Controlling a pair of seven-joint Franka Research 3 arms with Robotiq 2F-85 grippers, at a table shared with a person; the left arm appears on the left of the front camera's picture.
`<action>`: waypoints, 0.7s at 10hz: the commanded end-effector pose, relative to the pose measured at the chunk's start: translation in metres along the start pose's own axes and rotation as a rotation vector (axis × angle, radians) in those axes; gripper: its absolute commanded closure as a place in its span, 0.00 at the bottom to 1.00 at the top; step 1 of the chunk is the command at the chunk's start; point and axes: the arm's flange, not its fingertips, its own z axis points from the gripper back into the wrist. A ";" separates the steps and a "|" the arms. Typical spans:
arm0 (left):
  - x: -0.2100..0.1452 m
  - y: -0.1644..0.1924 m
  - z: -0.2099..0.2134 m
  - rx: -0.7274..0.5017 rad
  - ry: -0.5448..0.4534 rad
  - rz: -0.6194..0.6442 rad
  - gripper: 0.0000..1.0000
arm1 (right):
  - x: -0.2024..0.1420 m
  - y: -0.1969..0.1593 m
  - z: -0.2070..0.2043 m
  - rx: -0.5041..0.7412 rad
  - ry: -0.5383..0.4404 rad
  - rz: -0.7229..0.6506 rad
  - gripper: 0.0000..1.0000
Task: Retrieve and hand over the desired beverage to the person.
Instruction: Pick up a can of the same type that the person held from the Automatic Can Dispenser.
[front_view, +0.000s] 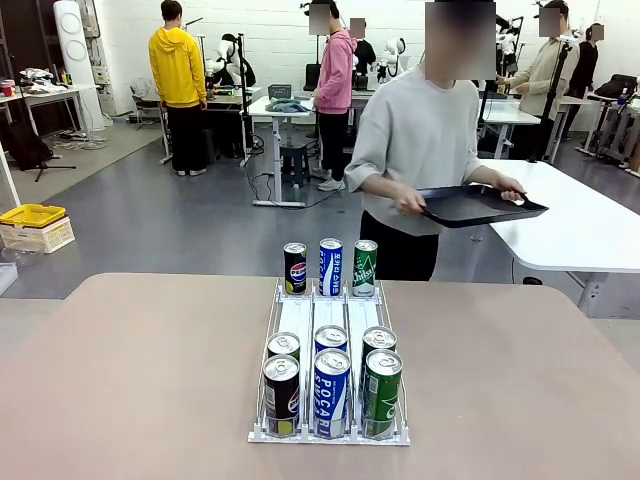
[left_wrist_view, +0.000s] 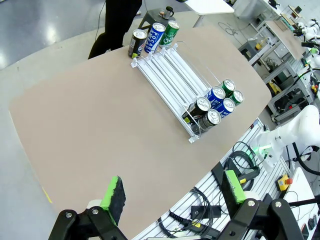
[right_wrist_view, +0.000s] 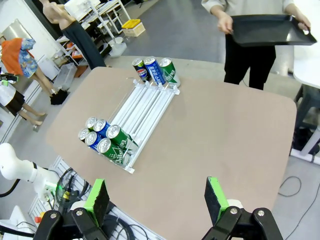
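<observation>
A clear three-lane can rack (front_view: 329, 322) sits in the middle of the tan table, seen again from above as the rack (left_wrist_view: 172, 75) and the rack (right_wrist_view: 147, 107). Black Pepsi, blue Pocari and green soda cans (front_view: 330, 390) crowd its near end, and three more cans (front_view: 330, 266) stand at the far end. The person (front_view: 425, 140) in a light grey sweatshirt stands beyond the table holding a black tray (front_view: 480, 205) with both hands. My left gripper (left_wrist_view: 172, 192) is open, high over the table's near edge. My right gripper (right_wrist_view: 157, 197) is open too, also high and away from the cans.
A white table (front_view: 575, 225) stands to the person's left. Cables and the other arm's base (left_wrist_view: 280, 142) lie beyond the table's near edge. Two people in yellow and pink hoodies stand at desks far back. A yellow bin (front_view: 32, 215) sits on the floor at left.
</observation>
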 end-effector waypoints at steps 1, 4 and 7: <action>0.000 0.000 0.000 -0.010 -0.001 -0.002 0.00 | 0.002 0.000 -0.002 0.012 -0.009 0.008 0.00; 0.000 0.000 0.000 -0.010 -0.001 -0.002 0.00 | 0.002 0.000 -0.002 0.012 -0.009 0.008 0.00; 0.000 0.000 0.000 -0.010 -0.001 -0.002 0.00 | 0.002 0.000 -0.002 0.012 -0.009 0.008 0.00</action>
